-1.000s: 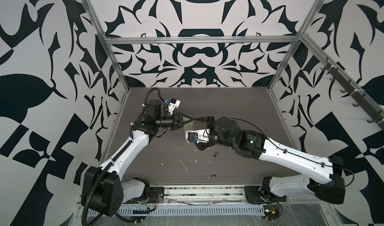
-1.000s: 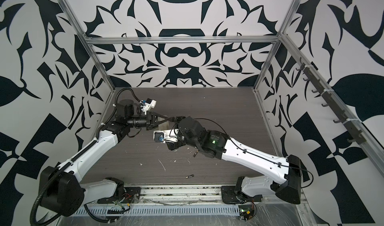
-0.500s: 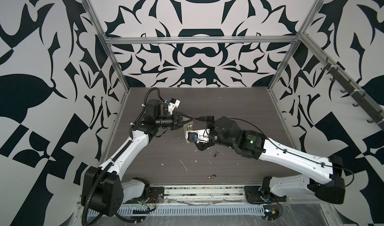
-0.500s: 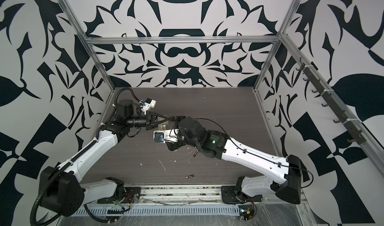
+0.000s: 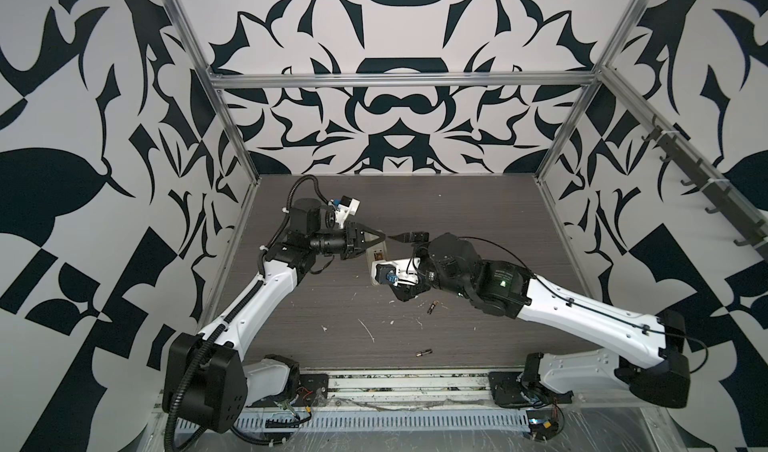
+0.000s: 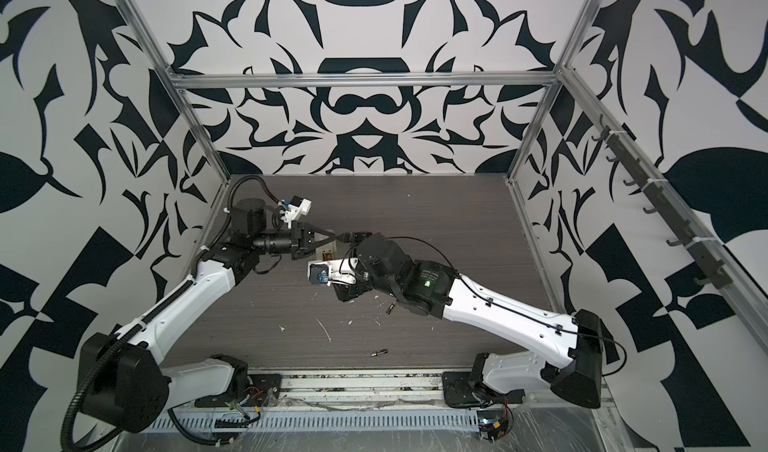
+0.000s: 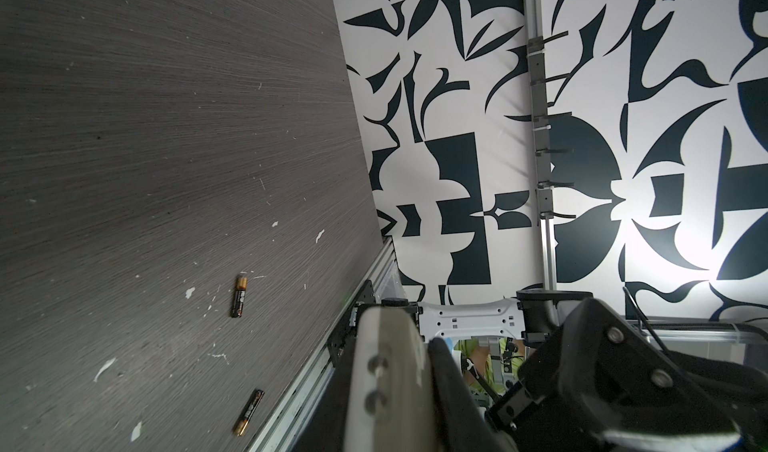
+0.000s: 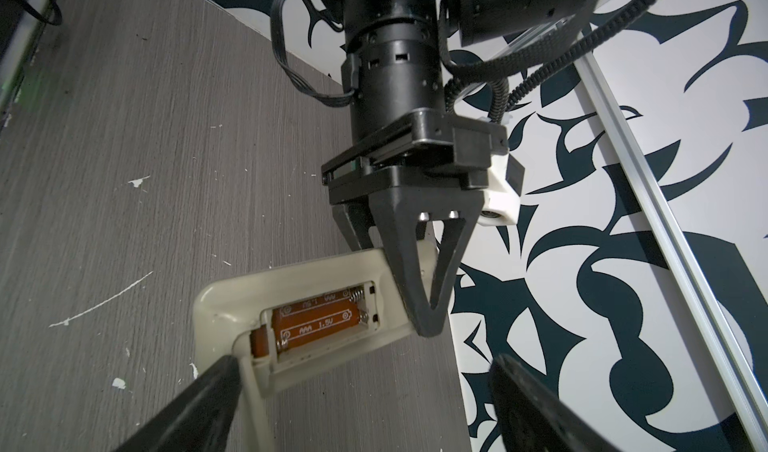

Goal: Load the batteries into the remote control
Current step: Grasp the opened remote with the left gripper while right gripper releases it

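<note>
Between the left fingers (image 8: 399, 271), which are clamped on one end of it, the remote control (image 8: 316, 279) is held above the counter (image 5: 478, 221), its beige back and open battery recess (image 8: 320, 321) turned towards the right fingers (image 8: 199, 404). The right fingers stand wide apart, gripping nothing; one finger sits by the remote's free end, contact not discernible. On the counter, the first battery (image 5: 432, 307) lies near the right fingers; the second battery (image 5: 424, 351) lies farther from them, towards the front edge.

left end effector (image 5: 381, 236) clamping remote control (image 5: 377, 256), batteries (image 5: 432, 307) (image 5: 424, 352) on table (image 5: 478, 225)
</note>
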Motion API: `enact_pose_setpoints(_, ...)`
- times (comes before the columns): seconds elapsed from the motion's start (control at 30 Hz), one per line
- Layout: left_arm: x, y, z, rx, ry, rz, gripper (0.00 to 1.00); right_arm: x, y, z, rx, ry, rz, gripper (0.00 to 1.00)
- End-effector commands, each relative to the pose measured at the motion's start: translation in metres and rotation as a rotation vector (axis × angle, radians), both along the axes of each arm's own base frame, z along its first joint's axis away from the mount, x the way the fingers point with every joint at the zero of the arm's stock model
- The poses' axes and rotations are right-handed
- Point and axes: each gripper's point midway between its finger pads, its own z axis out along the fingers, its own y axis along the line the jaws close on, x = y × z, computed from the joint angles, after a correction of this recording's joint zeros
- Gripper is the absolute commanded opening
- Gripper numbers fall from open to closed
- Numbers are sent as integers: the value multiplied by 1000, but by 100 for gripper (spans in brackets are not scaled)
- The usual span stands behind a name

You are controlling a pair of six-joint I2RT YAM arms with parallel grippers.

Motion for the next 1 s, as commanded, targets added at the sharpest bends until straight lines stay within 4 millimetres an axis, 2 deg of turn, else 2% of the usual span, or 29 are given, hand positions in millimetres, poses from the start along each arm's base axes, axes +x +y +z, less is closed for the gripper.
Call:
enact_pose_setpoints(0.0, -3, 1, 1, -16, -13, -12, 0, 7, 2, 22, 57, -28, -29, 97)
enact_pose_setpoints(0.27, 2, 1, -3, -6, -13, -1, 0, 11, 3, 21, 60, -31, -46, 91)
enact_pose_setpoints(0.4, 12, 11, -12, 24, -9, 49, 0, 15, 2, 21, 66, -33, -70, 89)
enact_pose_setpoints(0.6, 24, 35, -42, 131, -9, 133, 0, 22, -5, 21, 113, 9, -119, 89)
enact_pose_setpoints(0.83, 32, 48, -78, 178, 3, 154, 0, 23, -33, 12, 224, 182, -235, 90)
enact_pose_setpoints(0.97, 31, 54, -85, 230, -35, 167, 0, 22, -57, -14, 253, 358, -382, 90)
